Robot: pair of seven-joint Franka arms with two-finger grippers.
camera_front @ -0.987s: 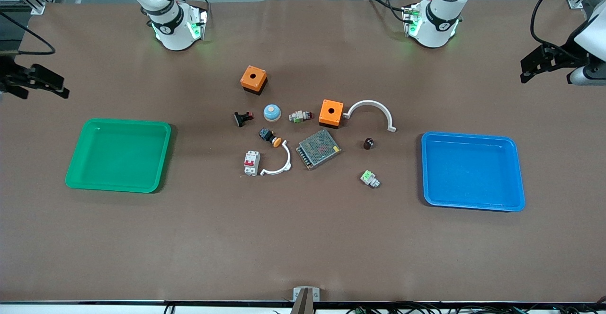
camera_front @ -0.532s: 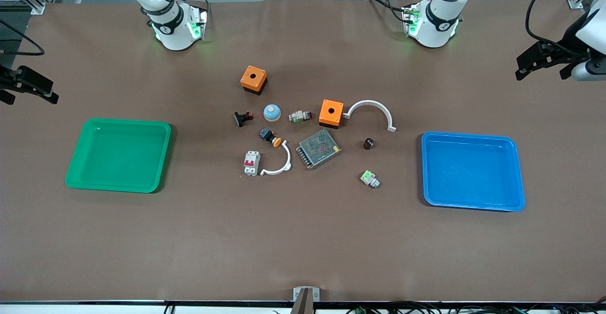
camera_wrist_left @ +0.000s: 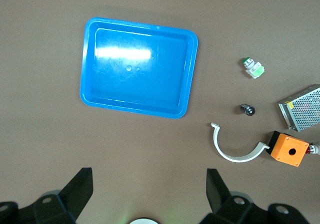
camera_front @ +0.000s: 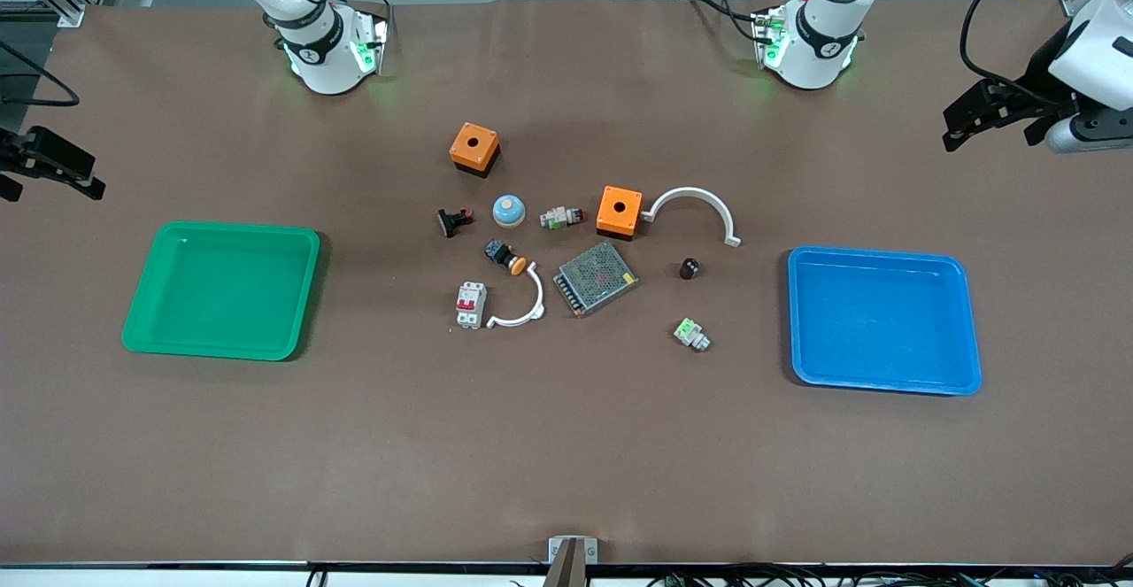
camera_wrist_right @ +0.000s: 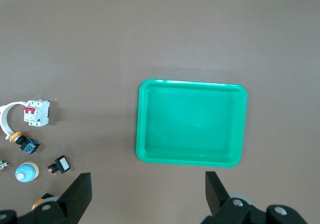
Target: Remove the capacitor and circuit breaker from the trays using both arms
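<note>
Both trays (camera_front: pixel 221 290) empty; capacitor (camera_front: pixel 689 268) and breaker (camera_front: pixel 470 305) on bench. Left gripper (camera_front: pixel 960 122) and right gripper (camera_front: pixel 62 171) hover, fingers released, holding nothing; task likely incomplete.

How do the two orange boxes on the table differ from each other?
One orange box stands apart from the other parts, farther from the front camera; the second orange box touches one end of a white curved piece and sits toward the left arm's end. Both have orange tops with a round hole and dark bases.

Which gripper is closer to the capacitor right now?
Left. The left gripper hangs open past the blue tray, at the capacitor's end; the right gripper hangs open above the green tray's end.
</note>
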